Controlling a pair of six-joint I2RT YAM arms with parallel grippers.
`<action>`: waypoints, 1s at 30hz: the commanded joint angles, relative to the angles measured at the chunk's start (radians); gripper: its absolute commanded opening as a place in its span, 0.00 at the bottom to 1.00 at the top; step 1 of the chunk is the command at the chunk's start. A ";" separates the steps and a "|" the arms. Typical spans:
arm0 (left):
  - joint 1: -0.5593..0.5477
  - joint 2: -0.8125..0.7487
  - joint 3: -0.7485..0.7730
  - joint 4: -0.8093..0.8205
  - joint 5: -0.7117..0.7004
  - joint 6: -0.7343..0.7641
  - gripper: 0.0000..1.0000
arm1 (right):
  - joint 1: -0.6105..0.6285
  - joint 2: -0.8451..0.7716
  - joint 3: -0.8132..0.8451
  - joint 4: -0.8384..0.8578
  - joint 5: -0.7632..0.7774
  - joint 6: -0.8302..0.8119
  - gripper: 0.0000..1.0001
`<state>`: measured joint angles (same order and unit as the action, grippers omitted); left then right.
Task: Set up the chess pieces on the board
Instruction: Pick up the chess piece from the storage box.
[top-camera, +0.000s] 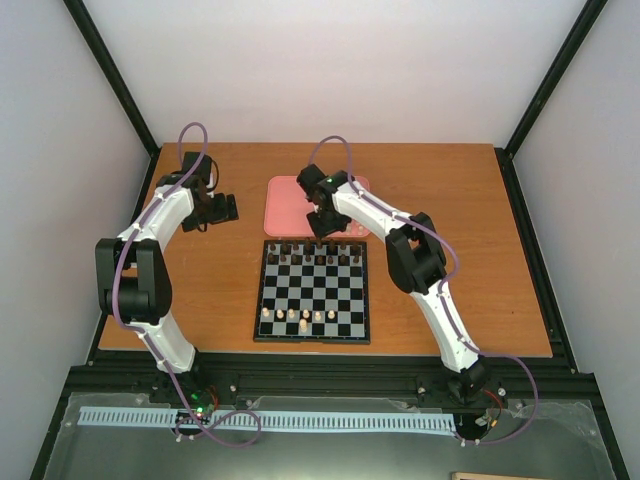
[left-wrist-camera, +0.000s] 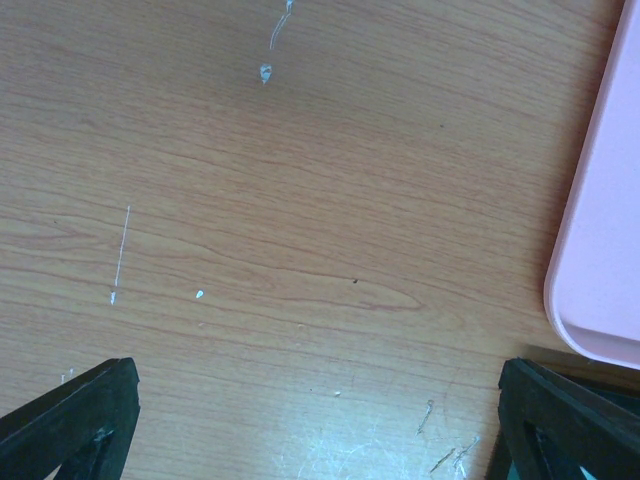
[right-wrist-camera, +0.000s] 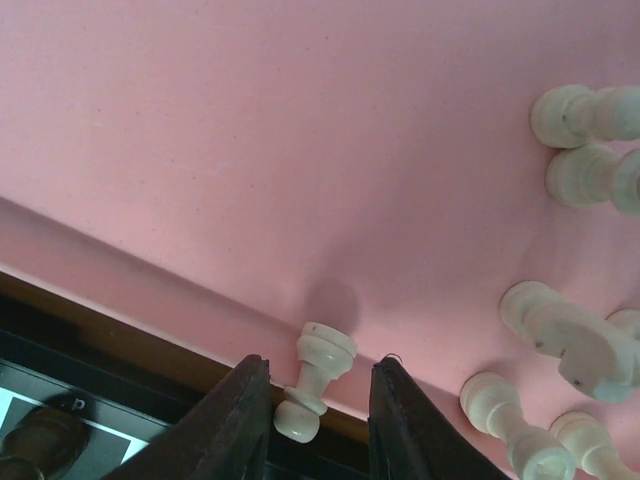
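R gripper (right-wrist-camera: 318, 372) hangs over the near lip of the pink tray (right-wrist-camera: 250, 150), a smooth matte surface w/ rounded corners. Its two dark tapered fingers (right-wrist-camera: 240, 420) are drawn part-way in, one on either side of a single cream pawn (right-wrist-camera: 312, 378). The pawn has a turned shape: flat round base, narrow waist, ball head. It is tilted, head toward the camera. It sits tight by one finger w/ a sliver of gap at the other, so I can't tell if it's pinched or only straddled. More cream chess pieces (right-wrist-camera: 560, 335) stand upright in a loose cluster further along the tray, glossy and rounded, some touching.

The board (top-camera: 312, 300) is small & square, w/ black/white checks and a thin black border. It lies flat on the table just on the near side of the tray. A few cream pieces stand upright along its near rows, approx in a line. Dark pieces (top-camera: 315, 252) stand along the far edge.

L gripper (left-wrist-camera: 315, 430) has its jaws spread as wide as they go, nothing between them. It sits above bare wood-grain table (left-wrist-camera: 250, 200), which is smooth w/ pale scratches & small scuffs. The tray's curved rim shows at that view's edge. From the top view this gripper is beside the tray, well apart from the board
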<state>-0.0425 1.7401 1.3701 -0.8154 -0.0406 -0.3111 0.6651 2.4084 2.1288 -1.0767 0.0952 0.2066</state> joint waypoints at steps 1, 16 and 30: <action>-0.007 0.003 0.035 0.004 0.002 0.004 1.00 | -0.016 0.020 0.032 -0.011 0.000 0.007 0.28; -0.007 -0.004 0.018 0.010 -0.001 0.005 1.00 | -0.019 0.020 0.020 -0.026 -0.021 0.007 0.24; -0.007 -0.001 0.024 0.012 0.004 0.001 1.00 | -0.019 -0.022 -0.048 -0.020 -0.023 0.023 0.28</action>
<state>-0.0425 1.7401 1.3701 -0.8146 -0.0406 -0.3111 0.6514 2.4065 2.1086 -1.0885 0.0700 0.2115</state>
